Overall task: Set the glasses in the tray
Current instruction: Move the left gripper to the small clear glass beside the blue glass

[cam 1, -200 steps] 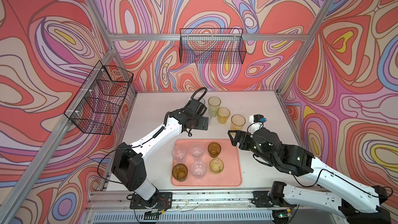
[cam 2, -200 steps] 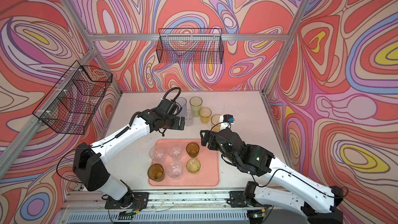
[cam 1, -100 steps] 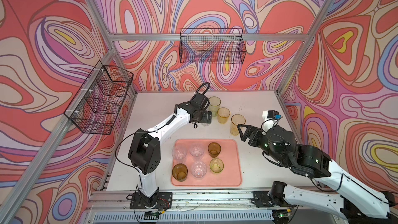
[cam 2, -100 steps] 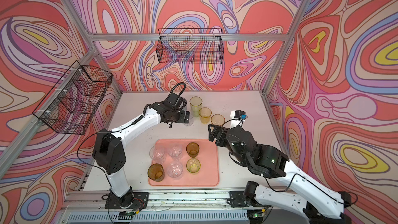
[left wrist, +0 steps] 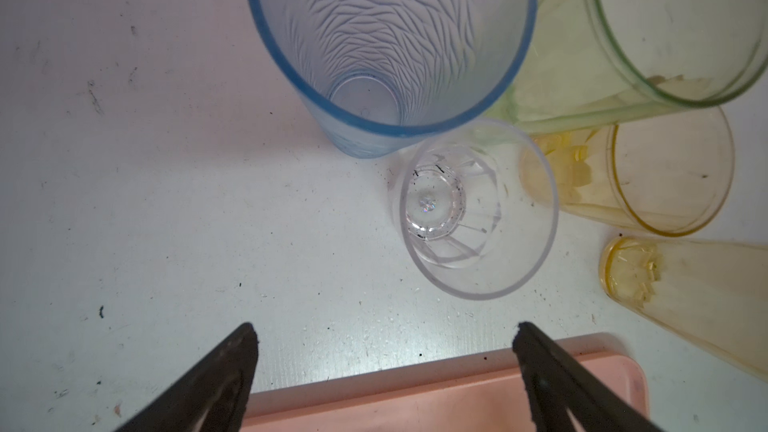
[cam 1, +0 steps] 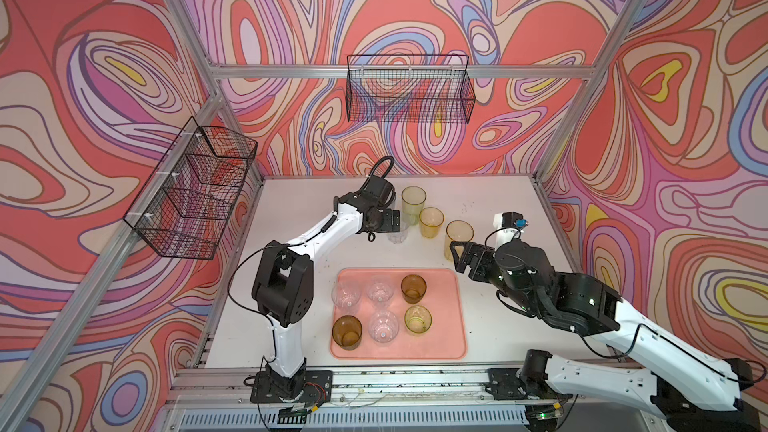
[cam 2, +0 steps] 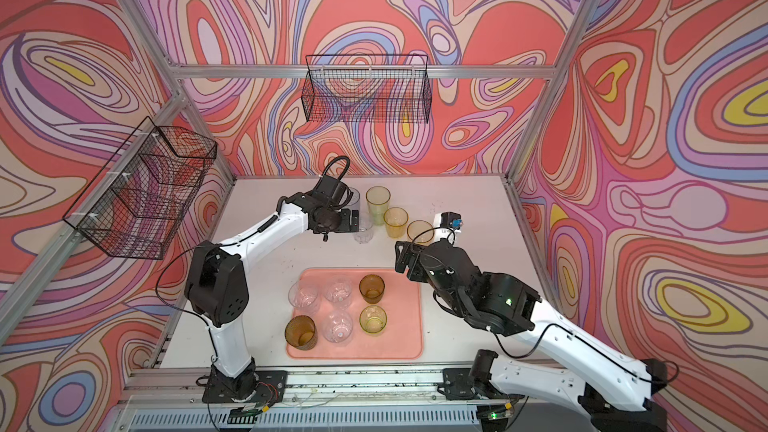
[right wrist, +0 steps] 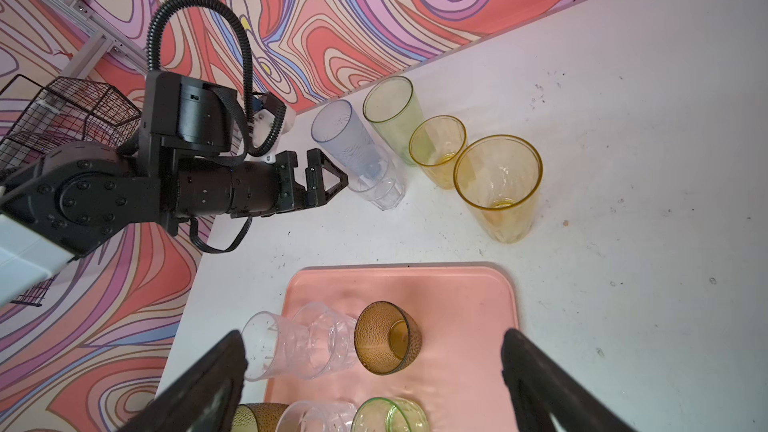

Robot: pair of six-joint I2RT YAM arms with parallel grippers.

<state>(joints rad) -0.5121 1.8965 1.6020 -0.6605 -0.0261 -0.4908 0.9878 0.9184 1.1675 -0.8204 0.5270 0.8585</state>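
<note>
Seems to need a short reach toward 4 o'clock from the released, empty left gripper (cam 1: 394, 224) to the upright clear glass (cam 1: 400, 236) on the table (cam 1: 291, 201); leaves the released right gripper (cam 1: 459, 257) farther.

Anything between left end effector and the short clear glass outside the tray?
Nothing. In the left wrist view only bare, speckled tabletop shows between the open left end effector and the short clear glass.
</note>
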